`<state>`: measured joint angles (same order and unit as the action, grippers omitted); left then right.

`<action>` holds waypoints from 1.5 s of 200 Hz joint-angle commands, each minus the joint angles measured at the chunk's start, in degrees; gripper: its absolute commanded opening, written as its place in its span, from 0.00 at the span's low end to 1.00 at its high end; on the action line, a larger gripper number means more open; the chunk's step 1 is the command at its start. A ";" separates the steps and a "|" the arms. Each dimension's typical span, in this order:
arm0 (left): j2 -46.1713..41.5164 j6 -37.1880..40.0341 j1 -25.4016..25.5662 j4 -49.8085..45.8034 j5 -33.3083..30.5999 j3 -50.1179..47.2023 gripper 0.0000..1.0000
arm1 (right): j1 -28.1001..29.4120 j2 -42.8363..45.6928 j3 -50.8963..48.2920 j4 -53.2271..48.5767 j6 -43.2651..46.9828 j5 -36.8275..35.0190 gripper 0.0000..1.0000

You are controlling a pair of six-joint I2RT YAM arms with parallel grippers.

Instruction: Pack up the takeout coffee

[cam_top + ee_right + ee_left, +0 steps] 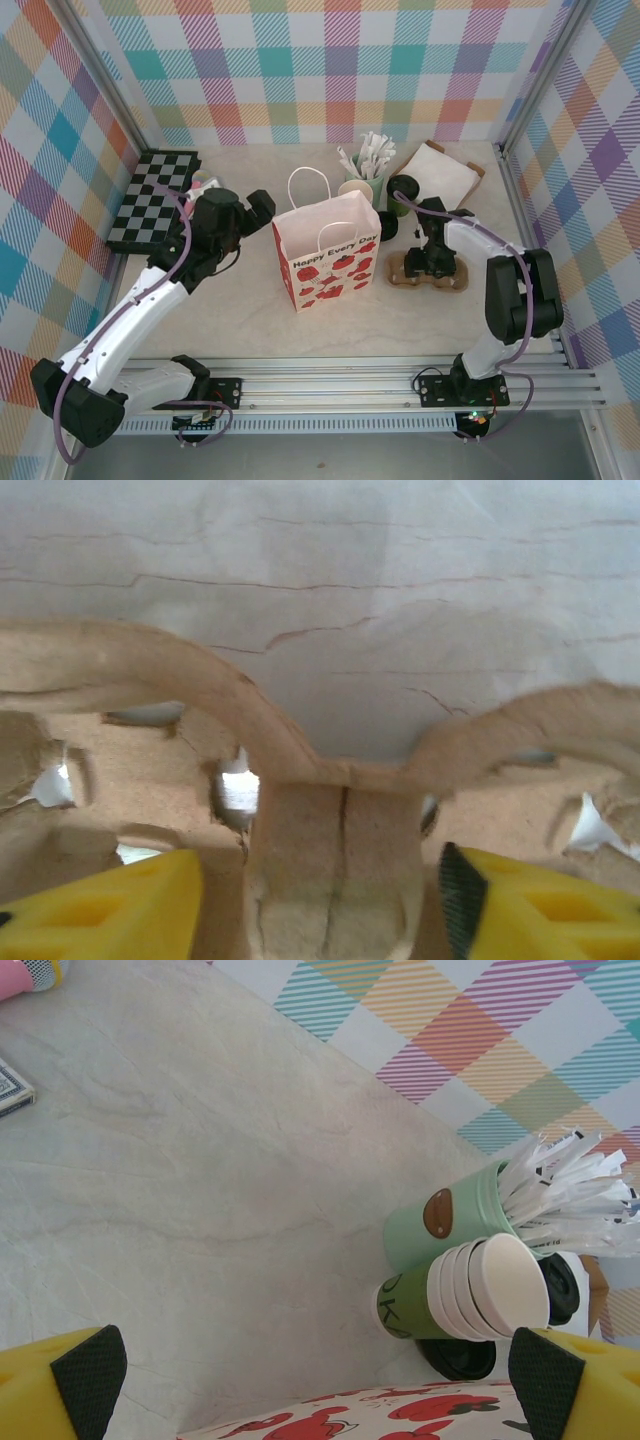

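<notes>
The right gripper (320,920), jaws spread and pinching nothing, straddles the cardboard carrier (130,670) rib at lower centre, so centre it, then close squarely.

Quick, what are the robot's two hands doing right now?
Left gripper: open, empty.
Right gripper: open, straddling the middle ridge of the cardboard cup carrier.

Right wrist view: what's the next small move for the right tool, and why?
Probably close the right tool on the centre ridge of the brown moulded-pulp cup carrier: its yellow fingers stand either side of that ridge, jaws apart and not visibly pinching, so nothing is held yet.
</notes>
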<state>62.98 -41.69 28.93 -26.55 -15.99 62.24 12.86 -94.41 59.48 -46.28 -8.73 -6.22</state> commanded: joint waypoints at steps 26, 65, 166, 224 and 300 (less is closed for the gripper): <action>0.52 1.74 -0.64 0.54 0.20 1.83 1.00 | 0.19 -2.70 1.55 2.81 -6.19 -0.30 0.71; 0.12 2.30 -0.68 0.53 -0.16 1.44 1.00 | 0.41 -6.47 2.48 2.42 -6.07 -3.34 0.71; 0.48 3.86 -0.84 1.54 0.10 1.82 1.00 | 1.37 5.73 -1.06 4.42 -1.28 -4.63 0.39; 2.97 11.95 -2.17 -1.40 7.02 8.95 1.00 | 4.17 26.41 -5.69 12.41 6.78 -7.13 0.40; 7.56 25.60 -4.89 -2.12 25.22 18.26 1.00 | 4.45 39.87 2.56 10.76 13.11 -4.05 0.39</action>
<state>69.41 -23.05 26.37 -27.51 -0.62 76.79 17.10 -56.38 56.16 -35.38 1.39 -12.21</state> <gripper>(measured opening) 0.999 0.391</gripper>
